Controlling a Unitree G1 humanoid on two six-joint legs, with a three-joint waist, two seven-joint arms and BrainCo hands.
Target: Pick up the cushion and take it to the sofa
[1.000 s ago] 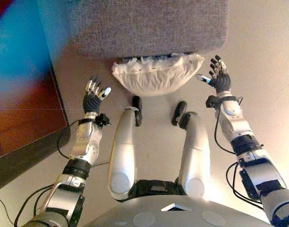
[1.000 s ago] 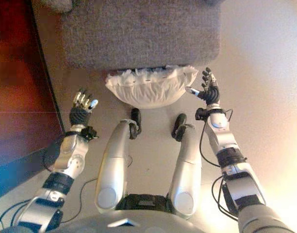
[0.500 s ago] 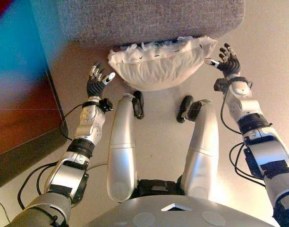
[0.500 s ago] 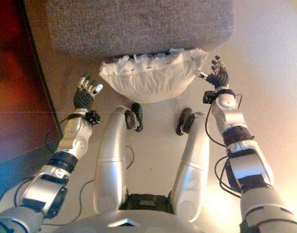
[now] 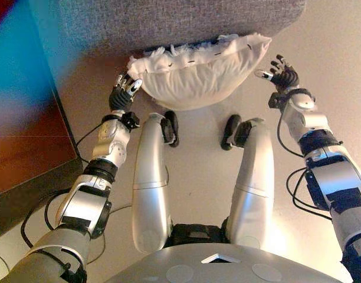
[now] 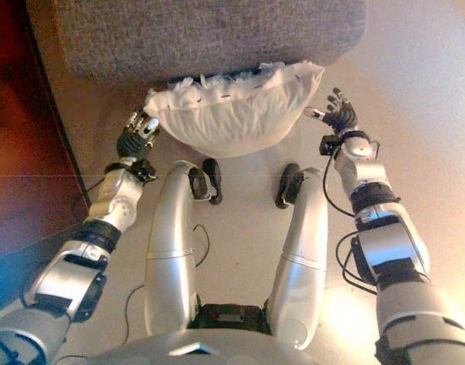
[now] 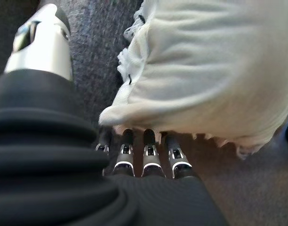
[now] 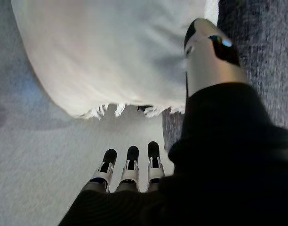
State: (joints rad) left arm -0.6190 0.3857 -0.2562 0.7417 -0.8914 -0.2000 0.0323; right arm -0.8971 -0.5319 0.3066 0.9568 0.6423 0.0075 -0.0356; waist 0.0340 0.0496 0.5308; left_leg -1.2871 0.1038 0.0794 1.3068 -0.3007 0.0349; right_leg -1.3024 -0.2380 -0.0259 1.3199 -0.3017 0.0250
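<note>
A white cushion (image 5: pixel 198 73) with a frilled edge lies on the floor against the base of a grey fabric sofa (image 5: pixel 168 20). My left hand (image 5: pixel 122 93) is open at the cushion's left corner, its fingertips (image 7: pixel 148 139) touching the frilled edge. My right hand (image 5: pixel 281 76) is open just right of the cushion's right corner, a small gap away. In the right wrist view the cushion (image 8: pixel 111 52) sits past my straight fingers (image 8: pixel 130 160), with the thumb alongside it.
A dark reddish-brown wooden panel (image 5: pixel 27 147) with a dark edge runs along the left side. Beige floor (image 5: pixel 334 53) lies open to the right of the sofa.
The view has shifted closer to the sofa and cushion. My left hand moved down to the cushion's left corner and now touches it; my right hand stays close beside the right corner.
</note>
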